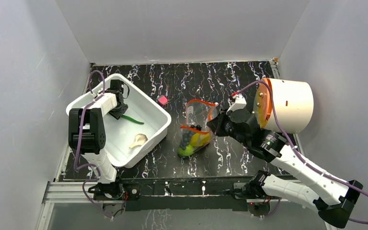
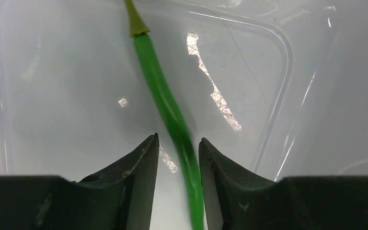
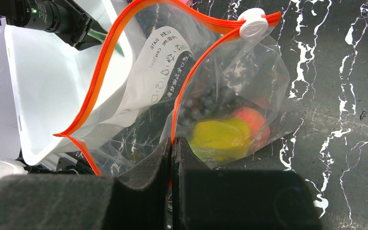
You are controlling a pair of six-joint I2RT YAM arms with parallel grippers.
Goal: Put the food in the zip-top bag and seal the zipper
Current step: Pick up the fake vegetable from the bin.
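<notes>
The long green pod [image 2: 160, 86] lies on the floor of the white bin [image 1: 166, 120]. My left gripper [image 2: 178, 140] is open around it: the pod touches the right finger, with a gap on the other side. A beige food piece [image 1: 138, 140] lies nearer the bin's front. My right gripper [image 3: 172, 140] is shut on the zipper [image 3: 105, 52], the orange-red strip, and holds the mouth of the zip-top bag [image 3: 249, 72] open. Inside the bag are a yellow piece [image 3: 220, 136], an orange ball [image 3: 254, 120], a green ball [image 1: 187, 150] and something dark. The zipper's white tip [image 3: 253, 22] sits at the far end.
A small pink block [image 1: 162, 100] lies on the black marbled table between bin and bag. A large white cylinder [image 1: 290, 105] with an orange face stands at the right, close behind my right arm. Grey walls close in the sides and back.
</notes>
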